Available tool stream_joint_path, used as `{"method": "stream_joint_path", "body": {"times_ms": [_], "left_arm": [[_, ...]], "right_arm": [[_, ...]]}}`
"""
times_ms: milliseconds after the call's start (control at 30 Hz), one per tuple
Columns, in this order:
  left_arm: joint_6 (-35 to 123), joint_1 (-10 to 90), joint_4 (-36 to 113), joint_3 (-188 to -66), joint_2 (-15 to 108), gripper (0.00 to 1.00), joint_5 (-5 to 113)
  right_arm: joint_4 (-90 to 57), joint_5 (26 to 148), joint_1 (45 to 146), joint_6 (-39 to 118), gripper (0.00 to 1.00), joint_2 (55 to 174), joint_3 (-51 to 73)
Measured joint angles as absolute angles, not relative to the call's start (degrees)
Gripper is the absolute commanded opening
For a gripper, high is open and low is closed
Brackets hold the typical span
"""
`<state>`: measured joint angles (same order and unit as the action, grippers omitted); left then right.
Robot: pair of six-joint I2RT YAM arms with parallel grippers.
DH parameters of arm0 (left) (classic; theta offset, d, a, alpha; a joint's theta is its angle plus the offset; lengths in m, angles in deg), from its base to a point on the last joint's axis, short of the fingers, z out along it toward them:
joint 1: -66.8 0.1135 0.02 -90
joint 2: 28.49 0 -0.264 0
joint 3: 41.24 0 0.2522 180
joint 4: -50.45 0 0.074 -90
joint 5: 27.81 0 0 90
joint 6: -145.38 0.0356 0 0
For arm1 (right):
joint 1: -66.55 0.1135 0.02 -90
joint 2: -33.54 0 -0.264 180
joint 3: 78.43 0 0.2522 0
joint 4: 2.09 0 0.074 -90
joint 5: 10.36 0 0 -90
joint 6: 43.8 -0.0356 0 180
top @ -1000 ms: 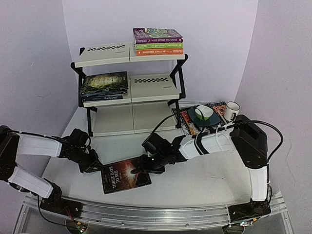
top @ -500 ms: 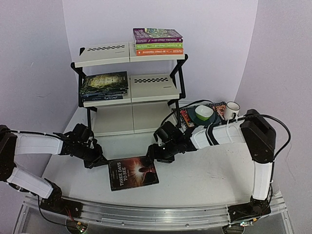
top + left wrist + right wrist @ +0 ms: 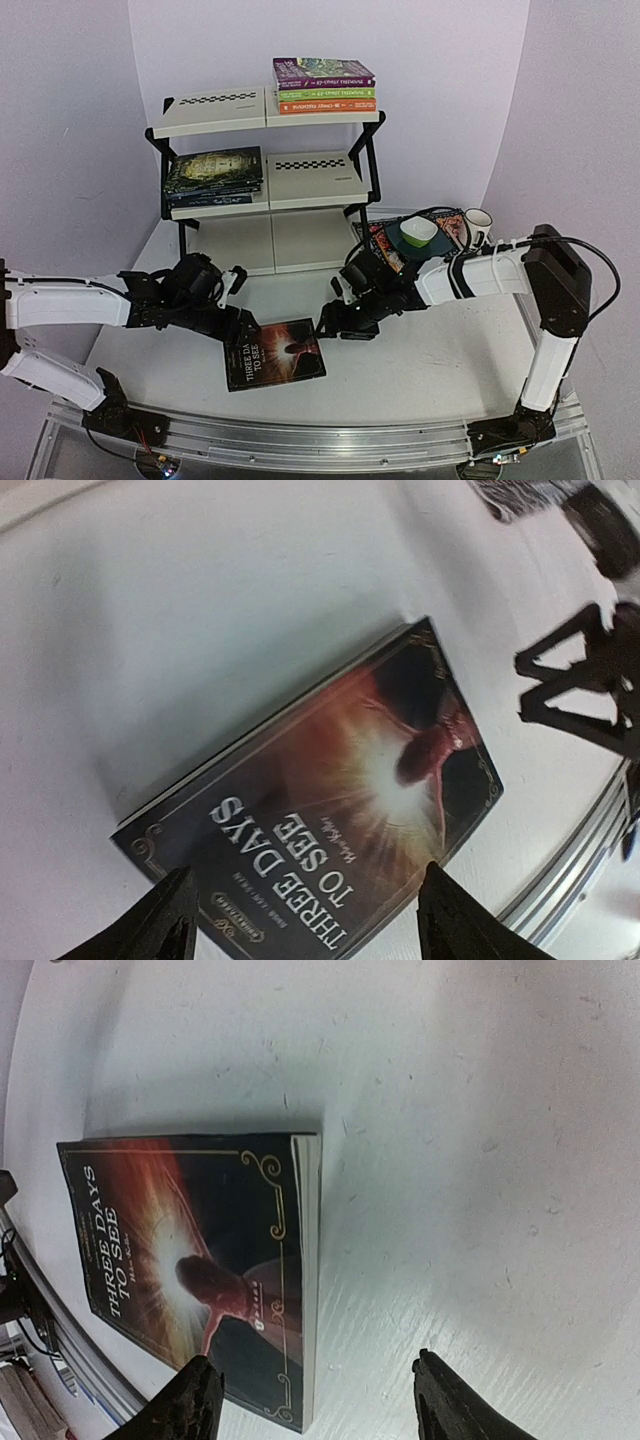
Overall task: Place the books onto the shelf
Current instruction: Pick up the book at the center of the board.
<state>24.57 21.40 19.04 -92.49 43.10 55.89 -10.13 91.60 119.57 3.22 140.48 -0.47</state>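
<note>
Changed in the last second: the Three Days to See paperback [image 3: 275, 352] has slid right and squared up on the table [image 3: 420, 370]. The right gripper [image 3: 332, 326] has come off its cover. The left gripper [image 3: 243, 328] has gone from pinched to spread and moved in over the book's left, title edge. So the right arm's nudge looks done and the pickup passes to your left arm; the book is not grasped yet.

Book now: flat, cover up, near centre of the table, well apart from the shelf [image 3: 215, 112]. Already shelved are a purple, green and orange stack [image 3: 325, 88] on the top tier right and a dark green-gold stack [image 3: 213, 175] on the middle tier left.

Left arm: stretched low from the left, forearm nearly level. In the wrist view the left gripper [image 3: 310, 920] has its jaws wide, straddling the title end of the book [image 3: 320, 810]. I cannot tell if it touches the cover.

Right arm: elbow high at right, forearm reaching left and down. The right gripper [image 3: 320, 1400] is just beside the book's [image 3: 190, 1270] right edge. Its jaws are spread with the book's right edge and bare table between them.
</note>
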Motion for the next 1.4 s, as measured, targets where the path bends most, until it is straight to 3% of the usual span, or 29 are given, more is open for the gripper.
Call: {"method": "stream_joint_path", "body": {"times_ms": [133,400,667,933,1400], "left_arm": [[36.31,10.34,18.89,-96.32,44.18,0.91,64.15],[52.65,-1.97,14.58,-104.69,56.87,0.87,73.11],[56.30,-2.60,11.63,-104.88,58.91,0.88,75.30],[58.80,-3.78,11.76,-104.91,59.69,0.87,73.90],[62.88,-4.68,9.49,-111.99,71.39,0.82,74.95]], "right_arm": [[-10.62,93.86,118.98,3.46,0.66,139.38,-2.30],[-17.46,99.17,116.09,15.56,0.64,139.82,3.82],[-18.64,106.07,112.83,25.01,0.54,147.80,16.54],[-17.81,113.86,111.20,24.46,0.54,160.00,25.30],[-16.84,124.00,111.22,22.38,0.50,169.74,33.21]]}}
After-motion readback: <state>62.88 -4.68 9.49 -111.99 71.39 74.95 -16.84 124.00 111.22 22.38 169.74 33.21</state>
